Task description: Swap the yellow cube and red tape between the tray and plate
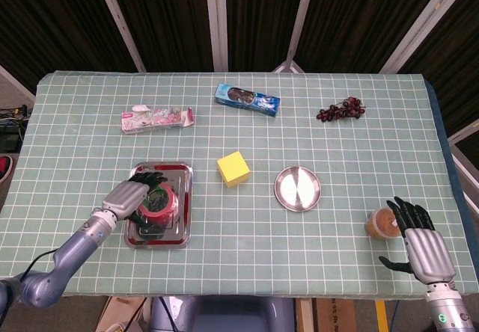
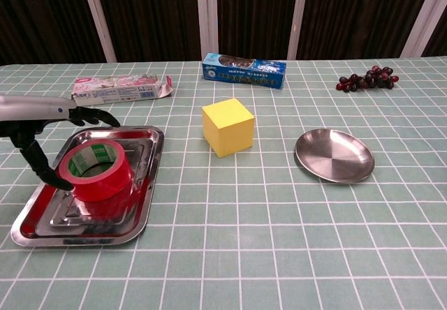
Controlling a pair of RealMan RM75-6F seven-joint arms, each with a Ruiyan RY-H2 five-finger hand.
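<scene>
The left hand (image 1: 135, 194) reaches over the steel tray (image 1: 182, 206) from its seven o'clock side, the arm (image 1: 60, 265) running back toward the tabletop's near left corner. Its dark fingers (image 2: 94, 116) curve over the far side of the red tape (image 2: 98, 169) while the thumb (image 2: 42, 167) comes down against the roll's left side, but the hand is still open and does not yet grip the tape. The roll lies flat in the tray, its open core facing up.

The yellow cube (image 1: 233, 169) stands on the green checked tabletop (image 1: 247, 257) at about two o'clock from the tray, between the tray and the round steel plate (image 1: 298, 187), touching neither. The plate lies at three o'clock from the cube.

The right hand (image 1: 419, 242) is held open above the table near the tabletop's near right corner, palm down with its fingers apart, holding nothing. Just beside its fingertips, at ten o'clock, stands a small brown cup (image 1: 382, 223).

Along the far side of the tabletop lie a pink box (image 1: 157, 118) at twelve o'clock from the tray, a blue biscuit packet (image 1: 248, 99) at twelve o'clock from the cube, and a bunch of dark grapes (image 1: 341, 111) at one o'clock from the plate.
</scene>
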